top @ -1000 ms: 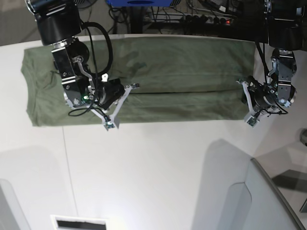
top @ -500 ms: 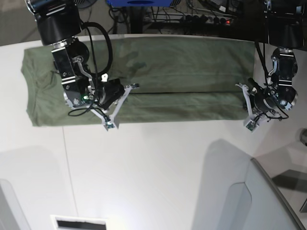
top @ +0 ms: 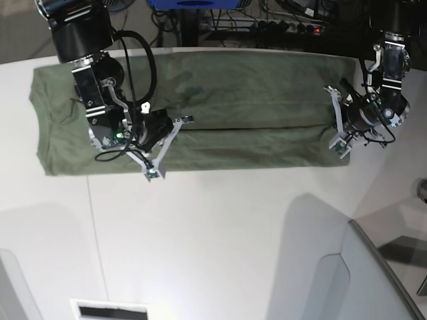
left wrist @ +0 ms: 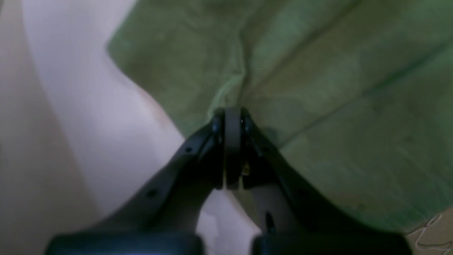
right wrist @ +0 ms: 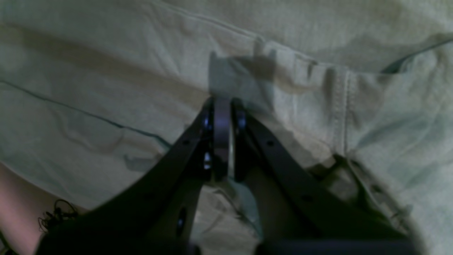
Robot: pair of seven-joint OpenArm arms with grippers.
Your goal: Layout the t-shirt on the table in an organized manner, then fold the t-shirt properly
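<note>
The olive-green t-shirt (top: 253, 100) lies as a long folded band across the far part of the white table (top: 213, 233). At the band's right end my left gripper (top: 335, 123) is shut. In the left wrist view its fingertips (left wrist: 230, 113) pinch the t-shirt (left wrist: 318, 88) at its edge, and the cloth puckers there. My right gripper (top: 168, 143) is at the band's left part, over the lower fold. In the right wrist view it (right wrist: 222, 102) is shut on the t-shirt (right wrist: 106, 81), close to a stitched hem (right wrist: 341, 99).
A grey translucent panel (top: 373, 280) rises at the front right. A thin dark seam (top: 97, 247) runs down the table on the left, with a white slotted piece (top: 110, 310) at the front edge. Cables and equipment (top: 287, 27) sit behind the far edge.
My left gripper has moved up and leftward from beside the shirt's lower right corner onto its right end, and has shut there. The right arm has not moved.
</note>
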